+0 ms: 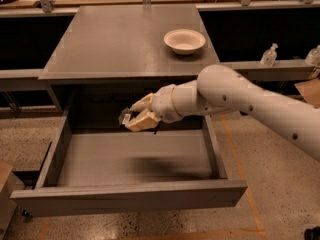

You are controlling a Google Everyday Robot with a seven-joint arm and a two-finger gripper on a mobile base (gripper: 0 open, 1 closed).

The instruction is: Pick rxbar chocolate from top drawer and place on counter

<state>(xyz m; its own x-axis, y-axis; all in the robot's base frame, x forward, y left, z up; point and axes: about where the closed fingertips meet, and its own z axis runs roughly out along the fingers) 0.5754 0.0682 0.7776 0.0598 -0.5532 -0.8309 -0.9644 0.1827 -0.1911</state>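
Note:
The top drawer [125, 196] stands pulled out below the counter [115, 39], its grey bottom bare. My gripper [134, 117] hangs above the drawer's back part, just under the counter's front edge. It is shut on the rxbar chocolate [125, 117], a small dark bar with a white label showing at the fingertips. The white arm reaches in from the right. Most of the bar is hidden by the fingers.
A white bowl [184, 40] sits on the counter's right side. Narrow grey side shelves flank the cabinet; the right one [270, 66] carries small bottles [269, 55]. A cardboard box edge [5, 184] is at the lower left.

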